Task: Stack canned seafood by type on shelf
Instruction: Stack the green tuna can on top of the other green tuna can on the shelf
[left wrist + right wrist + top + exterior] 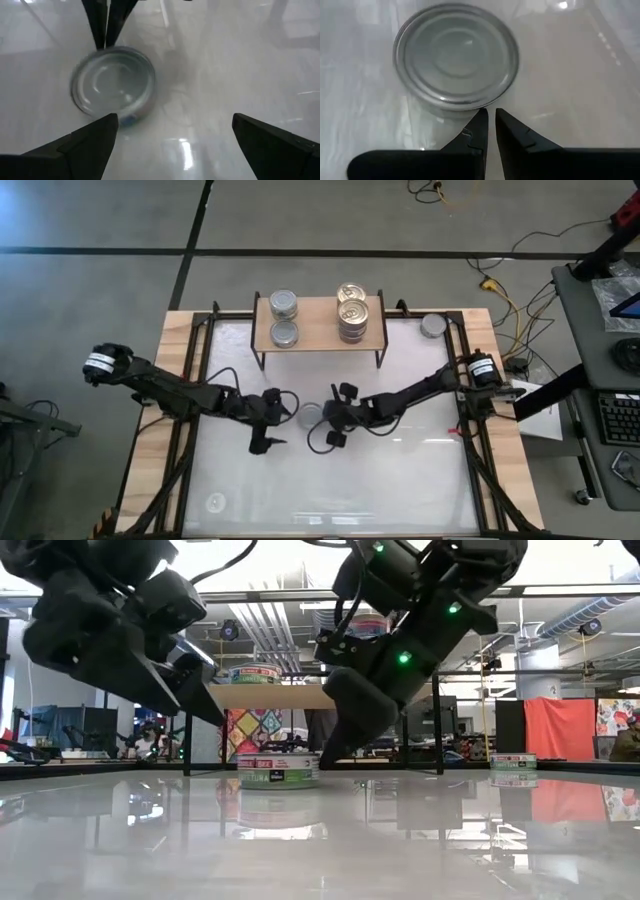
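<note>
A silver-lidded tin (309, 415) is seen on the white surface (330, 480), between the two grippers. Left gripper (284, 420) is spread wide beside it, holding nothing. Right gripper (489, 122) is pinched narrow, tips at the tin's rim. Two silver tins (284, 318) and a gold-lidded stack (352, 312) are noted on the shelf (318, 320).

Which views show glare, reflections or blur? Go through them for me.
Low view: the glossy tabletop mirrors the silver can and the room, and bright ceiling light leaves both arms dark. Left wrist view: that can looks smeared, with glare streaks on the table. Right wrist view: the can's lid is sharp.
</note>
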Robot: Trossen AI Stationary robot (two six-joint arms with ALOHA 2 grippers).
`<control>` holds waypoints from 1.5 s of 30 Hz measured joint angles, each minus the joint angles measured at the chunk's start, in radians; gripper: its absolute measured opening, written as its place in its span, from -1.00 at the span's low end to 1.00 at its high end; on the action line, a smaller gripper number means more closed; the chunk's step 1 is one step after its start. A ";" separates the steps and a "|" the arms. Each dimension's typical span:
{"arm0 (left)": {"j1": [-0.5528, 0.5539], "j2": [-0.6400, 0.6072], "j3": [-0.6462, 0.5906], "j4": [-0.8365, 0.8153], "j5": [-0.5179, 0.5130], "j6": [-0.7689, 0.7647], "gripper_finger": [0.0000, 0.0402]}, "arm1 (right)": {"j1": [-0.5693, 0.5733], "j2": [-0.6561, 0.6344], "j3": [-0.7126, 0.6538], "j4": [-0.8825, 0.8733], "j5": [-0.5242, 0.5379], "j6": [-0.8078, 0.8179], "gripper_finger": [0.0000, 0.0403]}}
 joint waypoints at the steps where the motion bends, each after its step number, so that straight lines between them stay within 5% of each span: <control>1: 0.003 0.000 0.000 0.000 -0.010 0.014 0.88 | -0.008 0.000 0.000 0.016 0.000 -0.021 -0.86; 17: 0.117 0.002 -0.084 0.096 0.049 0.002 0.88 | 0.042 -0.013 0.034 -0.064 0.000 0.026 -0.81; 28: 0.146 0.128 -0.164 0.312 0.059 0.011 0.88 | 0.102 -0.001 0.031 -0.005 0.000 0.167 -0.21; 34: 0.146 0.182 -0.102 0.190 0.041 -0.066 0.88 | 0.102 -0.001 0.031 -0.009 0.000 0.237 0.03; 39: 0.145 0.188 0.005 -0.043 0.023 0.033 0.88 | 0.102 -0.001 0.031 -0.015 0.000 0.237 0.11; 45: 0.152 0.188 0.021 -0.073 0.028 0.088 0.88 | 0.102 -0.001 0.027 -0.026 0.000 0.237 0.19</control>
